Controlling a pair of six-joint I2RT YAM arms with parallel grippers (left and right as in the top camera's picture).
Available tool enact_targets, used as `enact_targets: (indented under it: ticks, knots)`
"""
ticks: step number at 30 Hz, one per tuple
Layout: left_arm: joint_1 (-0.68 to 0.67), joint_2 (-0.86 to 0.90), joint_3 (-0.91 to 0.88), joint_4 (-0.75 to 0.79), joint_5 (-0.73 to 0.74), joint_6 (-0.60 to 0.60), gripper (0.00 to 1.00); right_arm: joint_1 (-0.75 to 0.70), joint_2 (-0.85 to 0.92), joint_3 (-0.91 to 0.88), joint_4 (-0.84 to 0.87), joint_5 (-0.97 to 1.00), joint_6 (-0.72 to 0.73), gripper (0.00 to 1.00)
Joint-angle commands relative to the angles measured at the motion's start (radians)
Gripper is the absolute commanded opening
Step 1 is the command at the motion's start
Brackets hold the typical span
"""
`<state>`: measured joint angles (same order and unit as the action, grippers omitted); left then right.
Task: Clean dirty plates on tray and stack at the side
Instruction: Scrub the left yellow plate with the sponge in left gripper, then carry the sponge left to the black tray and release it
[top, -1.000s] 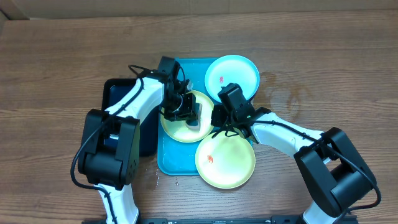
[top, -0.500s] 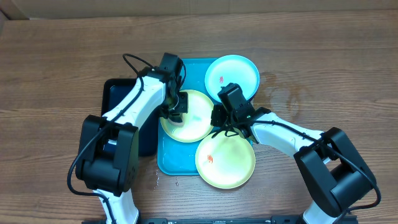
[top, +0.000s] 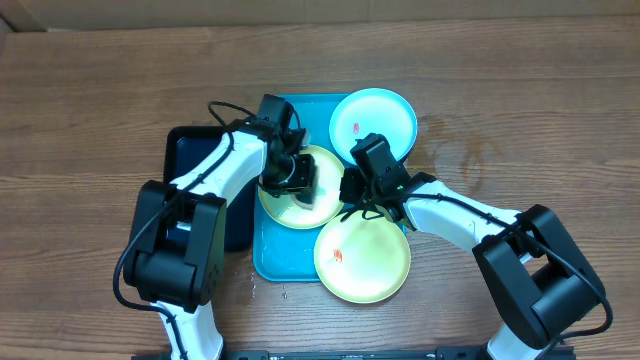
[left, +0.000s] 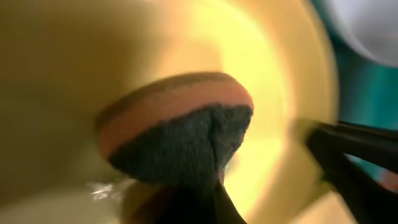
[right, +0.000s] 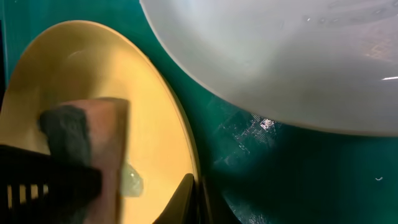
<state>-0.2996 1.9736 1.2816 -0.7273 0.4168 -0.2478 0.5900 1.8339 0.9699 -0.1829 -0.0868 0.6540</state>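
Yellow-green and shallow, the middle plate (top: 328, 172) lay in the centre of the tray (top: 266, 250), flanked by the cyan plate (top: 373, 118) toward the far right corner and the second yellow-green plate (top: 362, 258) overhanging the near edge. The left gripper (top: 298, 182) stood directly over the middle plate, its jaws clamped on a sponge (left: 180, 130) whose dark scrub face pointed up toward the jaws and whose orange layer faced the plate. The right gripper (top: 350, 188) reached the same plate from its right side, and the right wrist view showed its jaws closed thinly on the rim (right: 194, 199), seemingly pinning the plate for scrubbing. So the plate lay straight beneath the left jaws and just left of the right ones. The left arm was the one placed to wipe, and the stroke had room to run across the plate toward the held rim. Compared with half a second earlier, the left gripper had moved from the plate's far-left edge back toward its centre. The right arm and all three plates had not shifted. Orange-red smears showed on the other two plates. The black tray (top: 190, 150) sat on the desk (top: 100, 100) to the left.
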Motion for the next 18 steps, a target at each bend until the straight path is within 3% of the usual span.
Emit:
enact_targets:
  ticks: [1,4,12,18]
  knots:
    - [0.006,-0.088,0.026,0.003,0.185,0.042,0.04,0.006,-0.003,0.000,0.009,-0.011,0.001,0.04]
    - [0.033,-0.179,0.055,-0.018,0.106,0.042,0.04,0.006,-0.003,0.000,0.006,-0.011,0.001,0.04]
    - [0.139,-0.341,0.058,-0.175,-0.269,0.004,0.04,0.006,-0.003,0.000,0.005,-0.012,0.001,0.04]
    - [0.261,-0.308,0.047,-0.296,-0.339,0.008,0.04,0.006,-0.003,0.000,0.005,-0.011,0.001,0.04]
